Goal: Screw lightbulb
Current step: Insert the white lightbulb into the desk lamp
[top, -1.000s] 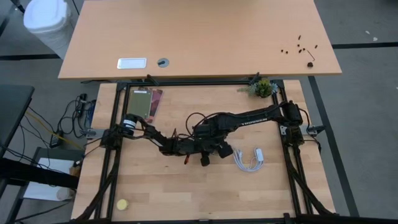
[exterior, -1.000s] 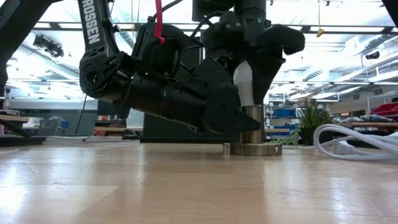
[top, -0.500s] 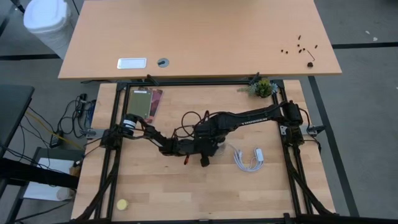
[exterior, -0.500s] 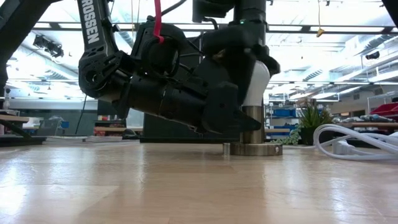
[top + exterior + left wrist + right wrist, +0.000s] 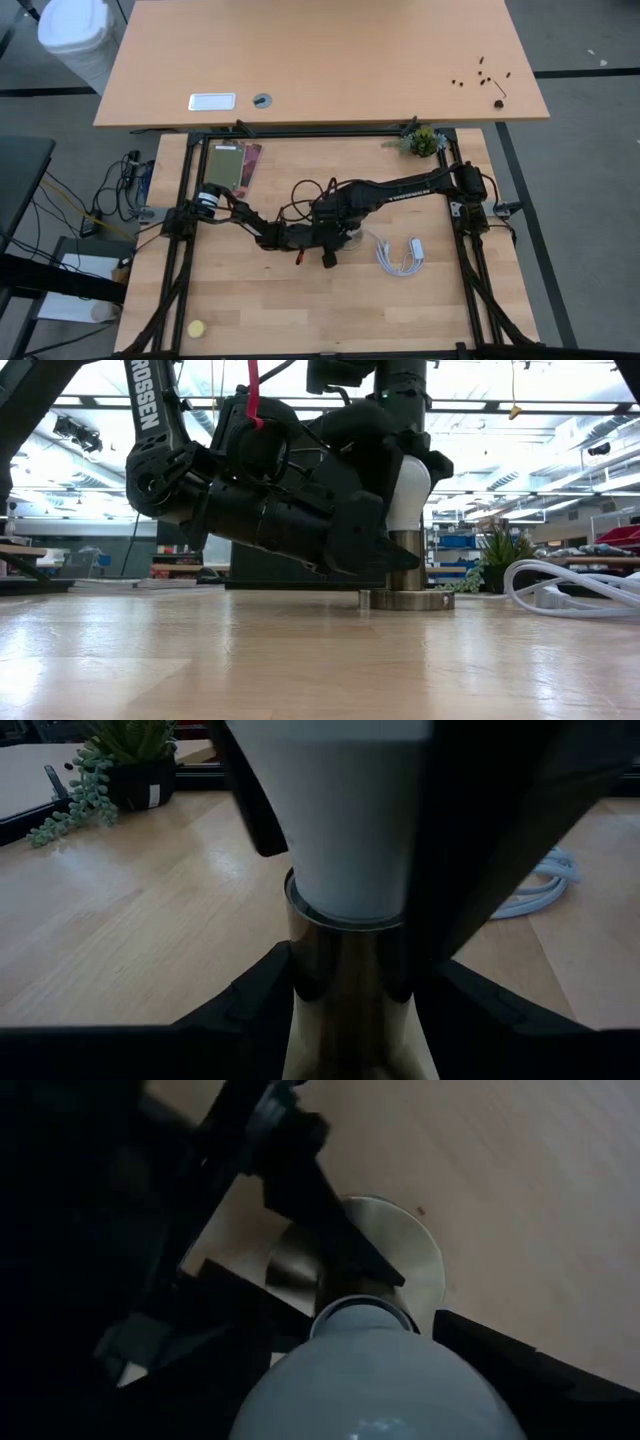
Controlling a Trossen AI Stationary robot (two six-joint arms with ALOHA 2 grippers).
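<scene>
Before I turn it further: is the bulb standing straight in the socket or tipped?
Upright. In the low view the lightbulb rises straight from the socket; the left wrist view shows its neck seated squarely in the rim.

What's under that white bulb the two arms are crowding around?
The lightbulb stands upright in a metal socket whose round base rests on the wooden table. The left gripper clasps the socket's barrel. The bulb's screw base is hidden inside.
</scene>
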